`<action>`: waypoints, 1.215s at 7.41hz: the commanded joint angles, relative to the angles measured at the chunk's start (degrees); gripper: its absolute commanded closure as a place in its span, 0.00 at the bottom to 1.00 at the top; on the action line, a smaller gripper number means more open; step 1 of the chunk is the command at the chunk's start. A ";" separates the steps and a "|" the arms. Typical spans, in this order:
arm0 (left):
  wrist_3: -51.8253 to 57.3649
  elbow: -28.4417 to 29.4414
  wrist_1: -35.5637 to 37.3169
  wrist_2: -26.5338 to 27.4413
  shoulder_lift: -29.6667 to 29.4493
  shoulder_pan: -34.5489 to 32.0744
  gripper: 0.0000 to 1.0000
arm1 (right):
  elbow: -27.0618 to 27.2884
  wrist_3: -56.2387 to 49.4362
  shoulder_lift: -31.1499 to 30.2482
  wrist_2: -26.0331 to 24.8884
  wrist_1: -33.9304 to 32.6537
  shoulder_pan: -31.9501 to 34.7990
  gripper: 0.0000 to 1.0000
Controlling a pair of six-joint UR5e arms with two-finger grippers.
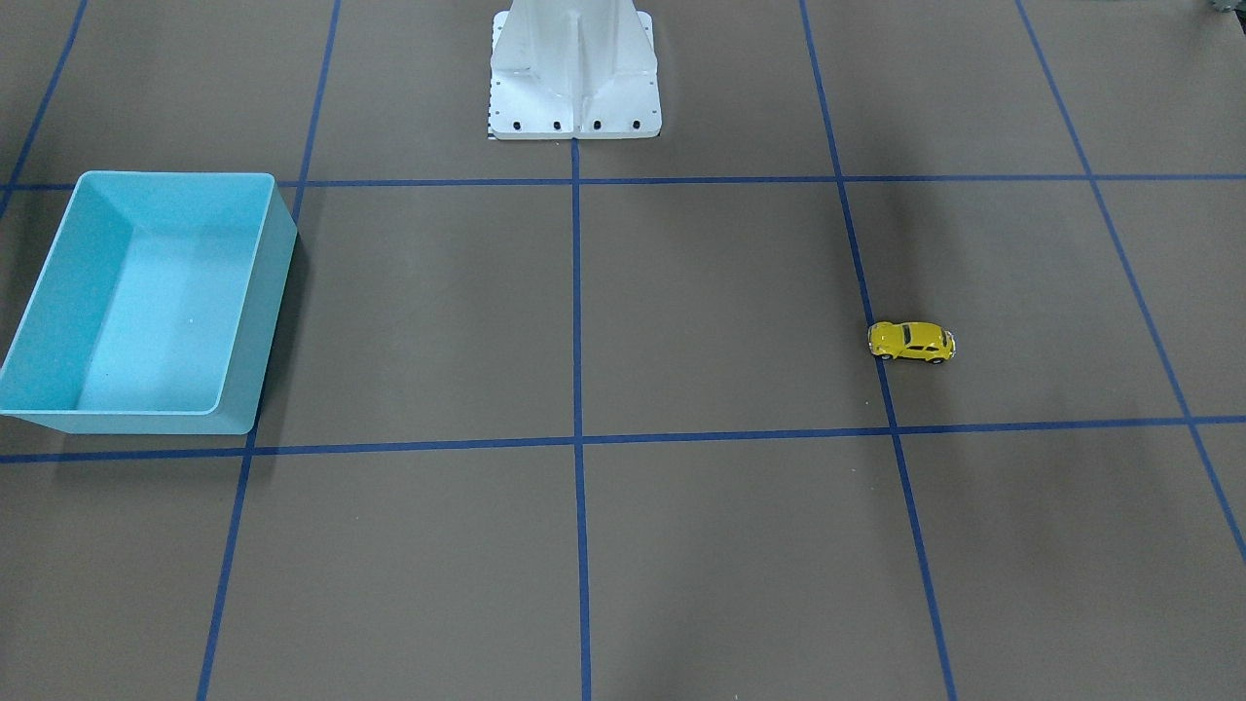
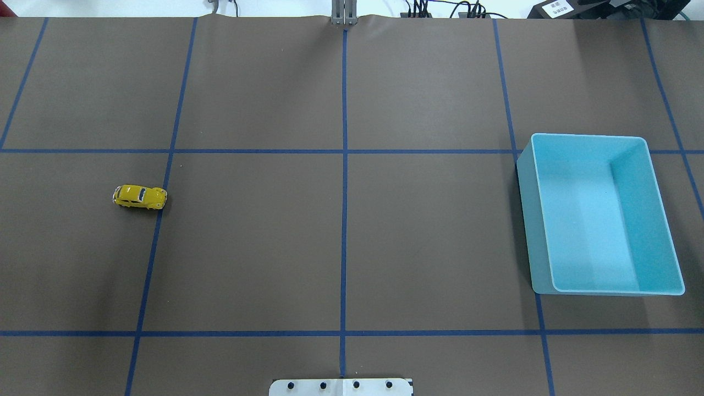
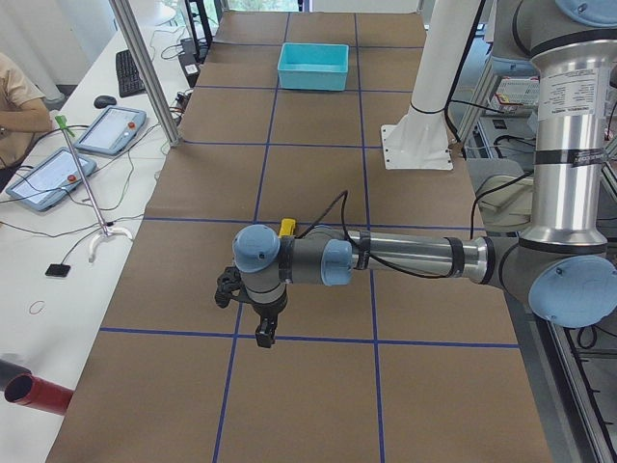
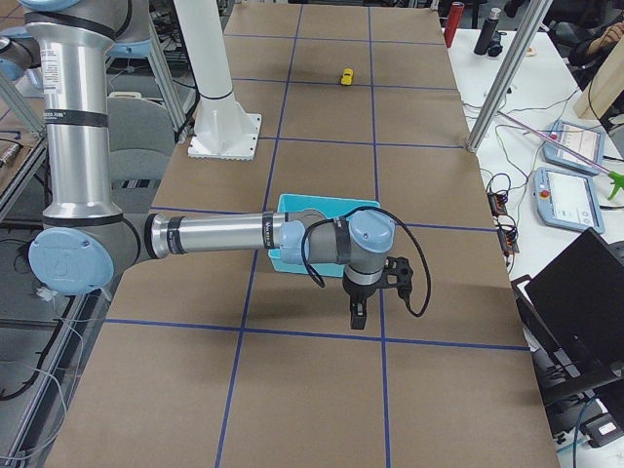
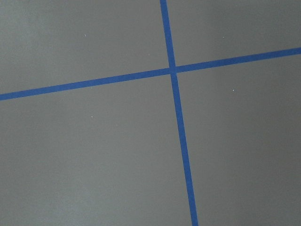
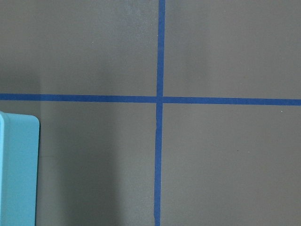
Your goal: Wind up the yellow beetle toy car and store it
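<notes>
The yellow beetle toy car (image 1: 911,341) (image 2: 139,196) stands alone on its wheels on the brown table, on my left side, beside a blue tape line. In the exterior left view the car (image 3: 287,228) peeks out behind my left arm. My left gripper (image 3: 262,333) hangs above the table, short of the car, and I cannot tell its state. The light blue bin (image 2: 525,220) (image 1: 273,292) sits with nothing in it on my right side. My right gripper (image 4: 357,317) hangs just past the bin (image 4: 292,207), state unclear. Both wrist views show only tape lines; a bin corner (image 6: 16,169) shows in the right one.
The white robot pedestal (image 1: 574,68) (image 2: 341,386) stands at the table's near middle edge. A side bench holds tablets (image 3: 108,130) and cables, with a metal post (image 3: 145,68) at the table edge. A person's arm (image 3: 19,101) rests there.
</notes>
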 commanded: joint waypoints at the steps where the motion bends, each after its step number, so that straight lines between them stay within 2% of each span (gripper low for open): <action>1: -0.09 -1.28 0.10 -0.01 -0.31 1.01 0.00 | 0.00 0.00 0.00 -0.05 0.00 0.00 0.01; 3: -1.23 -6.45 0.54 0.25 -1.97 9.93 0.00 | 0.00 0.00 0.00 0.03 0.00 0.09 0.01; 5: -1.41 -7.80 0.72 1.13 -8.27 18.90 0.00 | 0.00 0.00 0.00 0.03 0.00 0.00 0.01; 7: -1.41 -7.89 1.59 7.16 -14.87 27.17 0.00 | 0.00 0.00 0.00 0.03 0.00 0.00 0.01; 9: -1.32 -7.71 7.80 11.91 -23.74 36.22 0.00 | 0.00 0.00 0.00 0.03 0.00 0.00 0.01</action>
